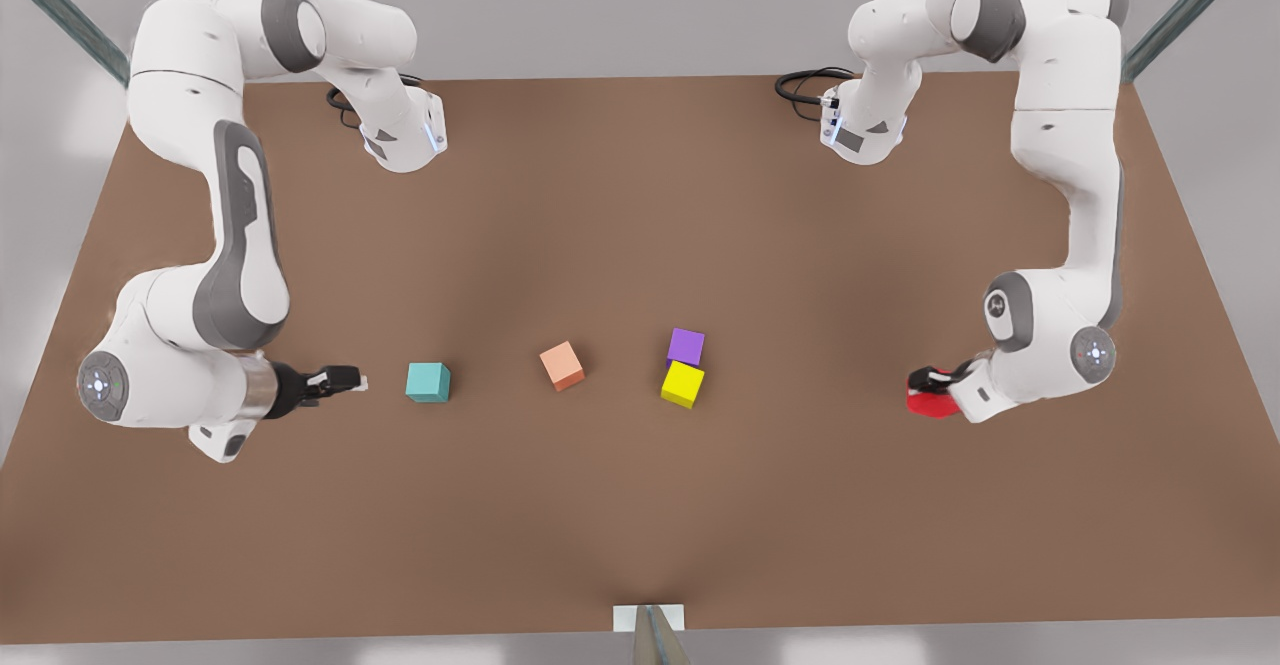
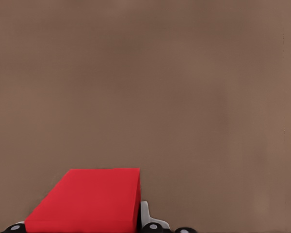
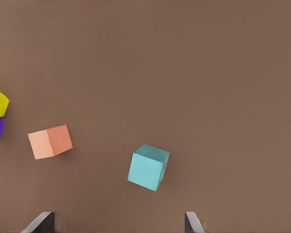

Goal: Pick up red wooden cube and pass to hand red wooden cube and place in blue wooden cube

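My left gripper [image 1: 932,385] is clenched on the red wooden cube [image 1: 928,400], down near the surface [image 1: 640,195] close to its edge at the front view's right. In the left wrist view the red wooden cube [image 2: 87,201] sits between my fingers [image 2: 144,216], one pad showing against its side. I hold it by opposite faces, which I judge leaves the other sides free for a handover.

My right gripper [image 1: 345,381] waits low at the opposite edge, at the front view's left, its jaws spread and empty. In the right wrist view the two fingertips [image 3: 191,222] stand well apart, with the blue wooden cube [image 3: 148,167] ahead of them. That blue wooden cube [image 1: 428,382] lies just beside the right gripper, so the receiving arm is well placed for the final drop.

Between the arms lie a salmon cube [image 1: 562,365], then a purple cube [image 1: 686,346] touching a yellow cube [image 1: 682,384]. The carry toward the middle should pass above them.
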